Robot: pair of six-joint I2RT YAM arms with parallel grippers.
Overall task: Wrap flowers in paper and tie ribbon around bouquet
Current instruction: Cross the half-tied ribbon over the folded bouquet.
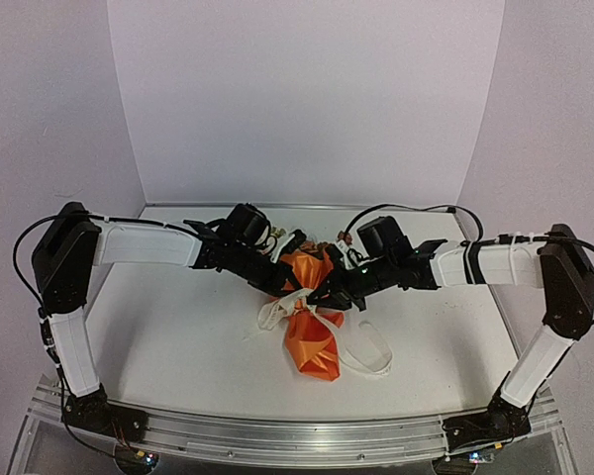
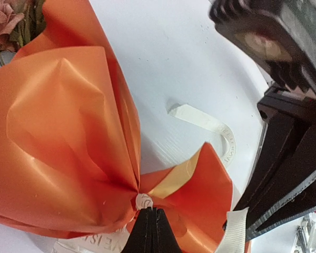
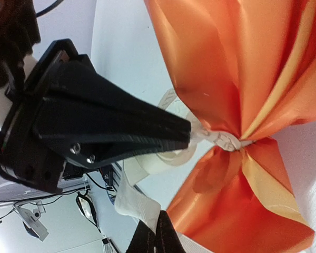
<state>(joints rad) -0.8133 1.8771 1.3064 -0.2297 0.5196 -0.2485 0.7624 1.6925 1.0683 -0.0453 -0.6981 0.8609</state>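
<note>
The bouquet (image 1: 312,332) lies mid-table, its orange paper (image 2: 63,132) cinched at the waist by the cream ribbon (image 2: 144,201). A pink bloom of the flowers (image 2: 2,21) shows at the wide end. My left gripper (image 2: 150,212) is shut on the ribbon right at the knot, tips against the paper. My right gripper (image 3: 157,230) is shut on a white ribbon strand (image 3: 139,204) just beside the bouquet. Seen from above, the left gripper (image 1: 285,290) and the right gripper (image 1: 327,295) meet over the paper's waist (image 1: 307,297) from either side.
Loose ribbon loops (image 1: 368,348) trail on the white table (image 1: 178,336) right and left of the bouquet. A curled ribbon end (image 2: 221,134) lies flat past the paper. Both forearms cross low over the back half of the table. Walls close in on three sides.
</note>
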